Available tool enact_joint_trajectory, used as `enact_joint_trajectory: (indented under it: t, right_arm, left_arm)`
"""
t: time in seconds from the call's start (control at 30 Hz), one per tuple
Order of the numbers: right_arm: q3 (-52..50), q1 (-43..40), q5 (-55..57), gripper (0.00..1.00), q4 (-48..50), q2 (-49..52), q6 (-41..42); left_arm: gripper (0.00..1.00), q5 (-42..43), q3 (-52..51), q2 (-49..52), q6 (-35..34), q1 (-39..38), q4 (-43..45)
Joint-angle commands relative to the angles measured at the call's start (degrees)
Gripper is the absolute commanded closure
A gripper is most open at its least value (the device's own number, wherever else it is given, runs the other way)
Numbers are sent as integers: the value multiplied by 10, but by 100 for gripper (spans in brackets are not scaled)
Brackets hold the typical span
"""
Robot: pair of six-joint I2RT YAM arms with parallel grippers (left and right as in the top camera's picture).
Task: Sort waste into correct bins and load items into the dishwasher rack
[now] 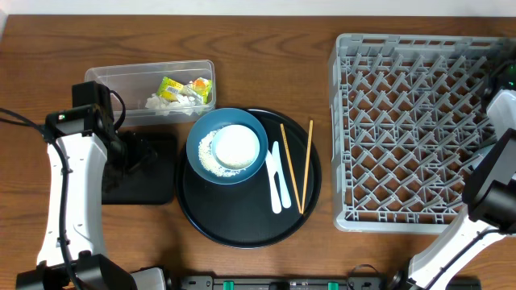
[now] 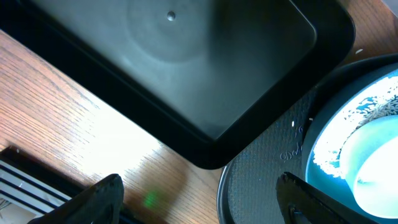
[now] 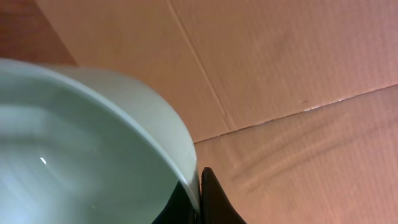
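My left hand [image 2: 199,186] is hanging wide open, nothing in it, right above the corner of the shallow black tray [image 2: 186,74] where that nearly meets the round black tray [image 2: 261,180]. Just to that hand's right is the dark-blue bowl [image 1: 242,121], with rice [image 1: 208,157] scattered in it and a white bowl [image 1: 238,147] nested inside. Further right of the hand, the white spoon [image 1: 278,179] and chopsticks [image 1: 298,165] lie side by side on the round tray. Ahead of the hand is the clear tub [image 1: 121,80], with the wrappers [image 1: 173,87] and tissue [image 1: 161,101] in it.

My right hand [image 3: 198,193] is clamped on the rim of a pale teal bowl [image 3: 93,143], up by the far right corner of the grey rack [image 1: 419,133]. Its wrist camera only gets brown cardboard [image 3: 298,62] beyond the bowl.
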Motion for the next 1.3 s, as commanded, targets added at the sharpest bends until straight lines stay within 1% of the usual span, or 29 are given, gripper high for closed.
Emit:
enact_joint_trajectory:
  t: [0.0, 0.23, 0.4, 0.47, 0.57, 0.6, 0.67, 0.83, 0.97, 1.13, 1.27]
  right_arm:
    - [5, 6, 0, 99, -18, 12, 27]
    - [5, 27, 0, 99, -35, 12, 40]
    - [5, 39, 0, 98, -72, 12, 75]
    - [5, 41, 0, 93, -89, 12, 90]
    - [5, 42, 0, 78, -116, 12, 118]
    - [5, 42, 0, 73, -129, 12, 136]
    - [5, 42, -1, 68, -159, 12, 182]
    - [5, 44, -71, 59, -256, 11, 274]
    - [5, 48, -113, 51, -311, 10, 337]
    - [5, 61, -138, 45, -337, 3, 350]
    - [5, 72, -164, 42, -348, -12, 357]
  left_arm:
    - [20, -3, -2, -2, -3, 2, -3]
    - [20, -3, -2, -2, -3, 2, -3]
    - [20, -3, -2, -2, -3, 2, -3]
    - [20, -3, -2, -2, -3, 2, -3]
    - [20, -3, -2, -2, -3, 2, -3]
    - [20, -3, -2, -2, -3, 3, -3]
    - [20, -3, -2, -2, -3, 2, -3]
    - [20, -3, -2, -2, -3, 2, -3]
    - [20, -3, -2, -2, -3, 2, -3]
    - [20, -3, -2, -2, -3, 2, -3]
    - [20, -3, -2, -2, -3, 2, -3]
